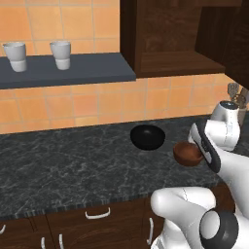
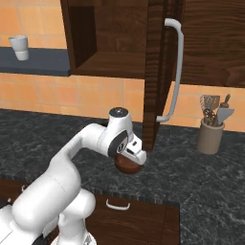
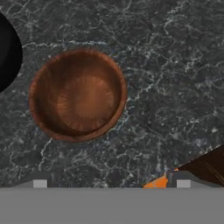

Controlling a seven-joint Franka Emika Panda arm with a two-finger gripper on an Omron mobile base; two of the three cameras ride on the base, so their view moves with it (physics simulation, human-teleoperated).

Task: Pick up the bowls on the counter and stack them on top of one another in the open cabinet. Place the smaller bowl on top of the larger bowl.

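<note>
The smaller reddish-brown bowl [image 3: 78,94] sits upright on the dark marbled counter [image 3: 175,65], seen from straight above in the hand view. My gripper [image 3: 111,183] hovers over it, open with its fingertips wide apart, and the bowl lies off-centre toward the left fingertip. From the base, the gripper [image 1: 193,144] hangs just above the brown bowl [image 1: 187,153]; on the other side the gripper [image 2: 133,157] partly covers the bowl [image 2: 128,165]. The glossy black larger bowl [image 1: 147,137] stands close by to its left, its edge [image 3: 6,52] just in frame. Above is the open cabinet [image 1: 175,63], with a bare shelf board.
The cabinet's open door [image 2: 155,72] with a silver handle hangs just right of my arm. A utensil holder [image 2: 210,136] stands at the counter's right. A slate-grey wall shelf [image 1: 68,70] carries two white cups [image 1: 61,54]. Drawers [image 1: 97,214] lie under the counter edge.
</note>
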